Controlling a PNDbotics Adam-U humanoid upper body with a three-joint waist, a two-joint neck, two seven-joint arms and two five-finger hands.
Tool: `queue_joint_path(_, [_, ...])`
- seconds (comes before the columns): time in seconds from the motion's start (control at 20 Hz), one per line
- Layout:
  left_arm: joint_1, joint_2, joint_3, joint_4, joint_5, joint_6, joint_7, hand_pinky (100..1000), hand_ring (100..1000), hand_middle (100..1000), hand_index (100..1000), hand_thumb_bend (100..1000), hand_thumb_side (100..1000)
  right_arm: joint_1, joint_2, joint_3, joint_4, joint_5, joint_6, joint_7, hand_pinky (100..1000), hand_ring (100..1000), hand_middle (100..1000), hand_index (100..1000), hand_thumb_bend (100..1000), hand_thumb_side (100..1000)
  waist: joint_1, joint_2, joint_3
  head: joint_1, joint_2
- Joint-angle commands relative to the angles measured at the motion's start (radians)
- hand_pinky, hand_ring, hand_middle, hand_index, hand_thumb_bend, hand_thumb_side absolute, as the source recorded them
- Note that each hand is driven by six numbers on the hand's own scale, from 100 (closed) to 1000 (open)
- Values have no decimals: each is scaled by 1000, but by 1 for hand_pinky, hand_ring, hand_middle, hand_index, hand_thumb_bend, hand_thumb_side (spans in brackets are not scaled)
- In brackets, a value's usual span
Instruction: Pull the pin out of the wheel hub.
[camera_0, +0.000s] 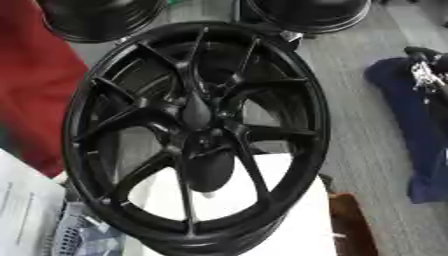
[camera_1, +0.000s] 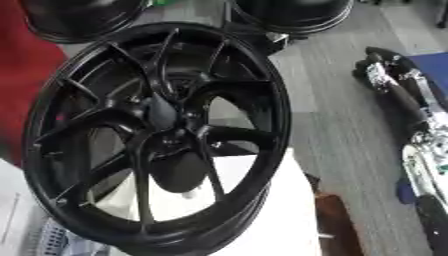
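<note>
The black wheel hub stands tilted at centre on the white worktop. The right arm reaches up at three o'clock; whether its fingers are open I cannot tell. A dark grey pin is discernible at the wheel's middle.

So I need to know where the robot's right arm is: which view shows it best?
The right eye view. There the right arm runs down the picture's right side, black and silver, apart from the wheel. The left eye view shows only a small piece of it at the right edge, above the blue cloth.
</note>
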Motion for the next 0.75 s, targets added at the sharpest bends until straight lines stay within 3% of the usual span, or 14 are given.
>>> queue_joint_path(0.05, [7,-39,2,-80,56,-31,56,723,536,486,726,277,666,-14,-27,-2,-25,-11,-4,5,968,751,666,811,100,469,-4,-26,-3,9,-12])
queue_joint_path(0.35, [52,-190,-27,-227,157,-76,156,722,538,487,726,291,655,-26,-28,2,-35,-24,-9,6,967,751,665,811,100,460,-11,-26,-9,20,-16])
queue_joint_path(0.6, [68,-202,-47,-274,248,-79,226,733,545,494,731,301,653,-31,-29,3,-39,-27,-12,6,967,751,666,811,100,449,-15,-25,-13,27,-18])
queue_joint_path(0.75, [97,-263,-53,-319,295,-113,244,734,547,496,735,301,655,-41,-28,4,-47,-30,-20,0,966,751,666,811,100,443,-21,-23,-18,38,-20])
